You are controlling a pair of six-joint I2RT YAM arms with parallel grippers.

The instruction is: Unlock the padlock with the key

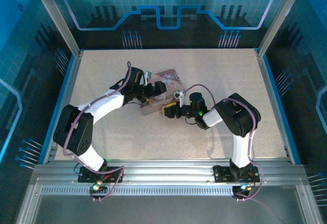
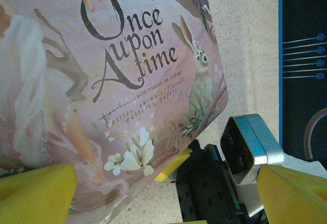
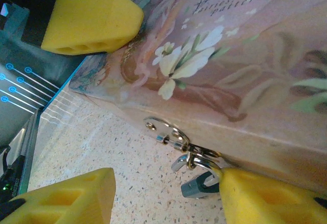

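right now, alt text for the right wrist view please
A small silver padlock hangs from the hasp of a pink illustrated tin on a speckled table. The right gripper is open, one yellow fingertip beside the padlock.

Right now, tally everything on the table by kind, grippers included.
Pink tin: 1
Padlock: 1
Grippers: 2 (left gripper, right gripper)
Total: 4
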